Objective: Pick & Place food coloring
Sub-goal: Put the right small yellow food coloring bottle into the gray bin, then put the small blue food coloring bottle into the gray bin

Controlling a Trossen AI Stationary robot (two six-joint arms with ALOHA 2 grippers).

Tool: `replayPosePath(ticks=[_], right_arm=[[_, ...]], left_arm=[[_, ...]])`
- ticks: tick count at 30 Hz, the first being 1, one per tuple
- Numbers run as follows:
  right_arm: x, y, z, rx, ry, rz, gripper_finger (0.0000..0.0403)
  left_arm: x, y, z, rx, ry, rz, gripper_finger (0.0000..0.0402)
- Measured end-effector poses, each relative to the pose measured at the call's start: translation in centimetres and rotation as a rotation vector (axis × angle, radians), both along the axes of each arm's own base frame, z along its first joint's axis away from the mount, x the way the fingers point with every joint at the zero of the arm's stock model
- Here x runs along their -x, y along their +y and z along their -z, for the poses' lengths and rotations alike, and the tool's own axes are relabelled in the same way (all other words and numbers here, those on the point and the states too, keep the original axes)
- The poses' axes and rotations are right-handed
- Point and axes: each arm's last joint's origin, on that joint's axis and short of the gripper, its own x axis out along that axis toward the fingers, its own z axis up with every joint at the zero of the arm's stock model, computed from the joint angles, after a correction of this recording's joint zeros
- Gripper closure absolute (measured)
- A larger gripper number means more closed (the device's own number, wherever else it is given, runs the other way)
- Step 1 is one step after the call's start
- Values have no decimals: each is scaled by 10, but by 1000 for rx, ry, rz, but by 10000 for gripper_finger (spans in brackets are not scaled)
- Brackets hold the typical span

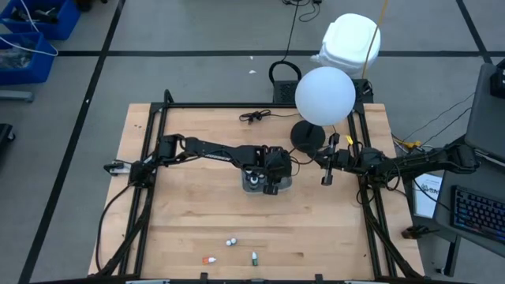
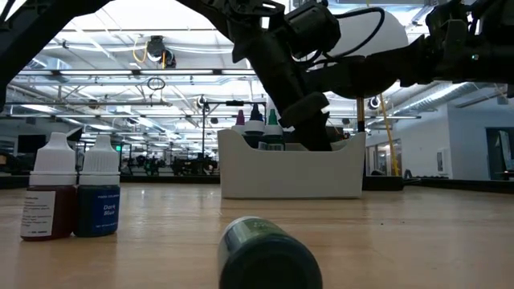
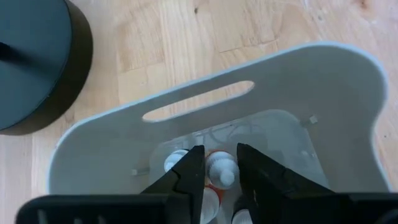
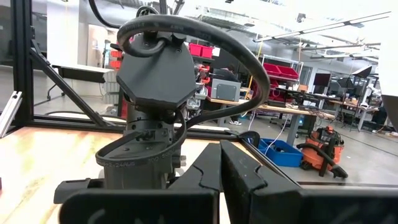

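A grey tray stands on the table's middle and holds several small food coloring bottles. My left gripper reaches down into it, open. Its fingers stand on either side of a white-capped orange bottle that is upright on the tray floor, and a slim gap shows on each side of the cap. Loose bottles rest near the table's front edge: a white-capped pair, an orange one and a green one. My right gripper waits shut at the right, above the table.
A black round base with a white globe above it stands just behind the tray. A black cable lies at the far edge. Bare wood lies between the tray and the loose bottles. In the low view a dark green bottle lies on its side.
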Motion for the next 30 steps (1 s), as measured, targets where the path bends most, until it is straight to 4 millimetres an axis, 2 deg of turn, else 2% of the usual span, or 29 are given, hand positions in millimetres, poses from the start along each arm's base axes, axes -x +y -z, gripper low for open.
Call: replayPosePath(ticks=[11,13,16,20,23,26,28,30], right_arm=[[0,0,0,0,0,0,403],[0,0,0,0,1,0,403],[0,0,0,0,1,-1,403],[0,0,1,0,12,-1,403],[0,0,1,0,11,-1,403],[0,0,1,0,8,-1,403],[0,0,1,0,8,-1,403],[0,0,1,0,8,-1,403]], left_arm=[[-1,0,-4,-12,-4,6,287],[1,-5,-18,-19,6,17,287],[12,-19,-57,-37,26,64,287],[47,-45,-123,-44,43,127,287],[87,-61,-173,-82,-13,162,287],[135,-69,-213,-115,-76,132,298],[168,-69,-225,-125,-108,94,315],[199,-65,-228,-133,-145,46,337]])
